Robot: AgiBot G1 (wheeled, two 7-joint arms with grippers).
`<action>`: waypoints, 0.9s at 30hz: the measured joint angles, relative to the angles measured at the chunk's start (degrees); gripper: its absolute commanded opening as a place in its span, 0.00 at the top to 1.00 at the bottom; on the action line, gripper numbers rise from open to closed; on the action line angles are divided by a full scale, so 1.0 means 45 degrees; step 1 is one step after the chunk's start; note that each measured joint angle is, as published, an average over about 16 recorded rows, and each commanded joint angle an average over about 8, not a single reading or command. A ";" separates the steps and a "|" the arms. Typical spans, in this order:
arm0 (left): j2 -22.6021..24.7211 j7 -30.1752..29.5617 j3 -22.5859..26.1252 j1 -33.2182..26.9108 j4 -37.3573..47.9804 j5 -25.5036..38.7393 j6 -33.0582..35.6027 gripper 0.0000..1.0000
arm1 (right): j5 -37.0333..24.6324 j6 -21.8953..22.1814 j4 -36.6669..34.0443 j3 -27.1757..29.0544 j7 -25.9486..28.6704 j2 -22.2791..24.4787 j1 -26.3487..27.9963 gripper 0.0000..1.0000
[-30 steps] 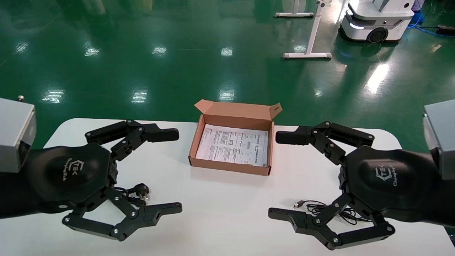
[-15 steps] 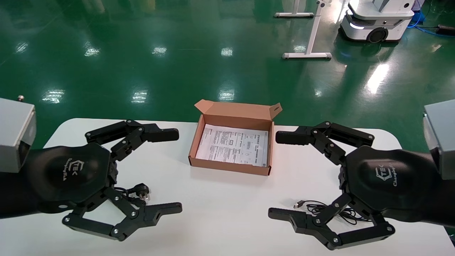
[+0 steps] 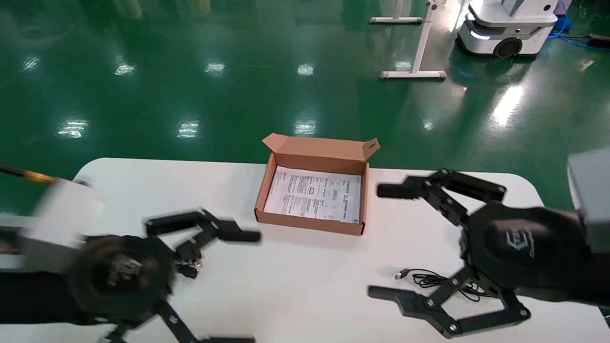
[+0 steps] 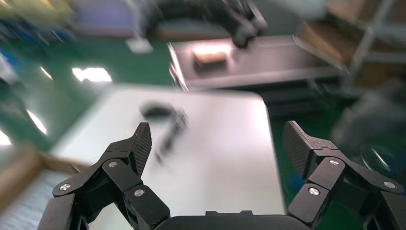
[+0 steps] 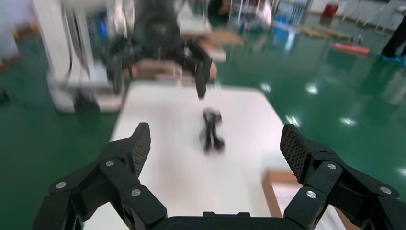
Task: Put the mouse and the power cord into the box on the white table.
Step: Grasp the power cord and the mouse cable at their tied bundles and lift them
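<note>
The brown box (image 3: 358, 205) lies open at the far middle of the white table (image 3: 305, 286), a printed sheet on its bottom. My left gripper (image 3: 243, 287) hovers open over the near left, blurred by motion. Just beside its upper finger lies the power cord (image 3: 189, 261), also seen bundled in the right wrist view (image 5: 210, 130). My right gripper (image 3: 381, 241) stands open at the near right. The mouse's thin cable (image 3: 441, 281) and USB plug (image 3: 400, 274) lie below it. The mouse body is hidden in the head view and shows as a dark blur (image 4: 155, 111) in the left wrist view.
A white wheeled robot (image 3: 507, 26) and a white stand (image 3: 414, 71) are on the green floor beyond the table. The table's near edge runs close under both grippers.
My left arm has moved down, now blurred, with its upper finger past the power cord's plug. The right gripper shifted slightly right and lower. Both stay open.
</note>
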 measured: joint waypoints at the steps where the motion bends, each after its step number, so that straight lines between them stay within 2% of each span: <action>1: 0.0091 -0.0086 0.0345 -0.0313 0.0102 0.0362 0.0082 0.00 | -0.0276 -0.0072 -0.0114 -0.0096 -0.0281 0.0047 0.0080 0.00; 8: 0.0805 -0.0242 0.3331 -0.3047 0.1380 0.3327 0.0382 0.00 | -0.2686 -0.0496 -0.1690 -0.1178 -0.2825 0.0148 0.0996 0.00; 15: 0.1504 0.0668 0.6425 -0.5578 0.3652 0.5739 0.0424 0.00 | -0.5174 -0.0440 -0.4318 -0.2592 -0.5573 -0.0479 0.2348 0.00; 21: 0.2169 0.1931 0.8510 -0.7094 0.6010 0.6784 0.0387 0.00 | -0.6782 -0.0178 -0.6772 -0.3476 -0.7517 -0.1349 0.3504 0.00; 27: 0.2976 0.3330 0.9849 -0.7874 0.8362 0.7167 0.0284 0.00 | -0.7950 0.0066 -0.8827 -0.4052 -0.9083 -0.2135 0.4427 0.00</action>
